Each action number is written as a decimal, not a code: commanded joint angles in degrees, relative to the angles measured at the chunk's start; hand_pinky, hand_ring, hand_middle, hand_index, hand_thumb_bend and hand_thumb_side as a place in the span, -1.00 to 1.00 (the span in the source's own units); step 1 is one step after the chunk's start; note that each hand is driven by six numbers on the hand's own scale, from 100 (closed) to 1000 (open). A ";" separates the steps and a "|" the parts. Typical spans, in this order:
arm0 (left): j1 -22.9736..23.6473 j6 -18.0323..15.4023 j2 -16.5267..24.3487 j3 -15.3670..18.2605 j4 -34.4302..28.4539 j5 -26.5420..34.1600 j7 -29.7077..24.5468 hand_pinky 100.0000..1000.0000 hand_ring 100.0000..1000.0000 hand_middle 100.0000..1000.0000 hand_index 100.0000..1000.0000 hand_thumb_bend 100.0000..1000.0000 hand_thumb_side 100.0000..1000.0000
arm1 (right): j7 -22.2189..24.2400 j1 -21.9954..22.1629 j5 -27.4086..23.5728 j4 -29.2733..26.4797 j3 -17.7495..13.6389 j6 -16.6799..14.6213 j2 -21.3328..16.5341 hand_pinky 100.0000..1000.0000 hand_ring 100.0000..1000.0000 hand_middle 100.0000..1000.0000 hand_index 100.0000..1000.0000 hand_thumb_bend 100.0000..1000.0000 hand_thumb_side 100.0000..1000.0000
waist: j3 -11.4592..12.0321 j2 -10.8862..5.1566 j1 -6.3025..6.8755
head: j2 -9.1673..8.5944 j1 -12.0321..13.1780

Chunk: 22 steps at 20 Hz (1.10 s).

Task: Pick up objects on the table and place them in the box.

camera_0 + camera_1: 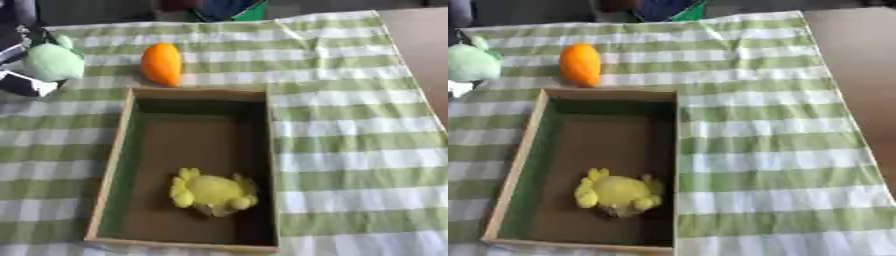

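Note:
A pale green soft toy [54, 61] sits at the left edge, level with the far side of the box. My left hand [24, 84], black with pale parts, comes in from the left, and its dark fingers show above and below the toy, curled round it. An orange oval object [162, 63] lies on the cloth just beyond the box's far wall. The wooden box [112, 165] stands in the middle with a yellow plush toy [213, 192] lying in its near half. My right hand shows in neither view.
A green and white checked cloth [350, 130] covers the table. Its right edge leaves a strip of bare brown table [868, 75]. Someone's clothing shows at the far edge, touching nothing.

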 commanded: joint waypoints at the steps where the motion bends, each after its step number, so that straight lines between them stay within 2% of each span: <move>1: -1.12 1.03 1.05 0.84 -3.47 4.17 -2.00 -0.06 0.40 0.25 0.02 -1.00 -0.68 | -0.38 -0.30 0.02 -1.09 -0.80 0.09 -0.64 0.42 0.45 0.14 0.71 -1.00 0.73 | 0.16 -1.98 -0.22 | 0.32 -0.22; 7: -1.63 2.54 -1.26 -0.37 -9.75 8.85 -5.17 -0.12 0.33 0.19 0.01 -1.00 -0.68 | -1.04 -0.20 -0.23 -1.09 -0.94 0.13 -0.39 0.42 0.45 0.14 0.70 -1.00 0.72 | 0.39 -3.17 -0.69 | 1.13 -0.49; 16: -0.39 5.12 -7.66 -5.76 -21.49 11.83 -8.44 -0.25 0.18 0.07 0.05 -1.00 -0.68 | -2.74 -0.24 -0.60 -1.09 -1.42 0.26 -0.21 0.42 0.45 0.14 0.70 -1.00 0.72 | 1.27 -4.56 -0.91 | 2.04 -1.97; 22: 1.36 3.18 -10.54 -10.16 -25.55 10.71 -9.07 -0.27 0.14 0.03 0.08 -1.00 -0.68 | -3.61 -0.81 -0.83 -1.09 -1.32 -0.33 -0.43 0.42 0.45 0.15 0.69 -1.00 0.72 | 1.54 -5.18 -0.87 | 1.98 -1.82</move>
